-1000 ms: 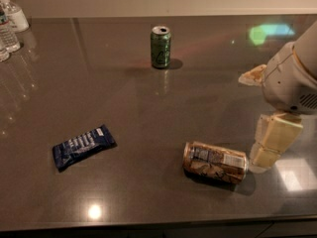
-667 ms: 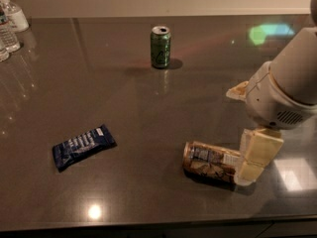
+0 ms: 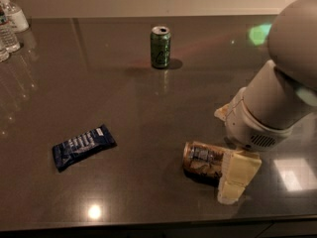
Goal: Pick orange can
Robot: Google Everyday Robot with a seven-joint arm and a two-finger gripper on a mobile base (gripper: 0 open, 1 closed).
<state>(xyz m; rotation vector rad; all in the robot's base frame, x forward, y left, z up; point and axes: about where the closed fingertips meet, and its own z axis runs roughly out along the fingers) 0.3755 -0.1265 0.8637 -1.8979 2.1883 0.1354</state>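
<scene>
The orange can (image 3: 200,160) lies on its side on the dark table (image 3: 124,98), near the front edge at the right. It has a golden-brown body with a pale label panel. My gripper (image 3: 224,155) comes down from the right, over the can's right end. It is open. One cream finger (image 3: 237,175) stands in front of the can's right end and hides it. The other finger (image 3: 221,113) shows behind the can. The fingers are not closed on the can.
A green can (image 3: 160,46) stands upright at the back middle. A dark blue snack bar wrapper (image 3: 82,146) lies at the front left. Water bottles (image 3: 11,24) stand at the far left corner. My large arm (image 3: 282,88) fills the right side.
My arm and gripper have moved left and down toward the orange can; the near finger now overlaps the can's right end. The can, the green can and the wrapper have not moved.
</scene>
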